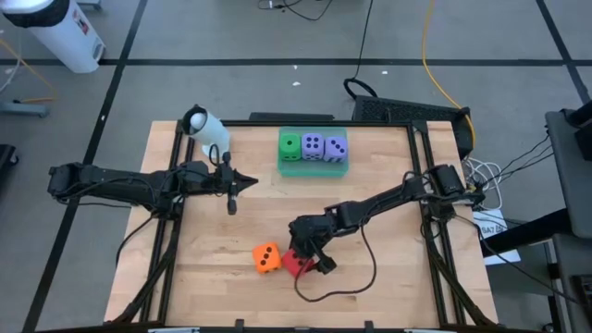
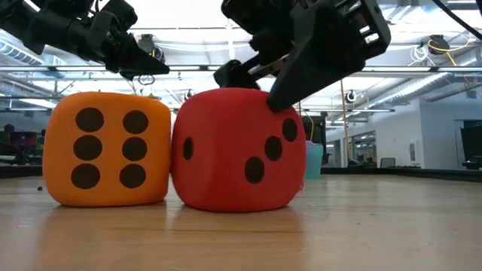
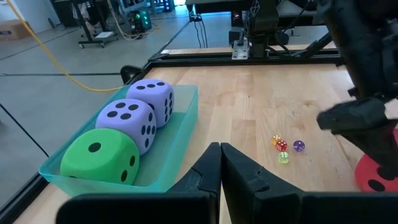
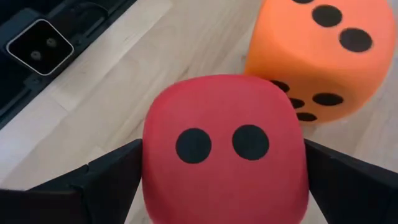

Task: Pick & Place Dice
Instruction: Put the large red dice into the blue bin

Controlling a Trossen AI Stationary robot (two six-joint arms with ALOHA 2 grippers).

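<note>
The red die (image 1: pixel 295 265) sits on the table near its near edge, its side against the orange die (image 1: pixel 266 258). My right gripper (image 1: pixel 307 255) comes down over the red die, one finger on each side of it, as the right wrist view shows (image 4: pixel 224 143). In the low view the red die (image 2: pixel 237 150) and orange die (image 2: pixel 105 149) both rest flat on the wood. The green die (image 1: pixel 290 144) and two purple dice (image 1: pixel 324 145) lie in a green tray (image 1: pixel 313 166) at the far edge. My left gripper (image 1: pixel 233 192) hovers shut left of centre, holding nothing. My right gripper has the red die between its two open fingers, one pad beside each opposite side face (image 4: pixel 152 180). The fingers (image 2: pixel 290 86) come slanting down from above and from the table's right. The die stands upright with its bottom face on the table, touching the orange die.
Several tiny translucent dice (image 3: pixel 283 147) lie on the wood between the tray and the big dice. A white cylinder (image 1: pixel 205 128) stands at the table's far left corner. A black cable (image 1: pixel 342 277) loops across the table near the right gripper. Black rails frame the table.
</note>
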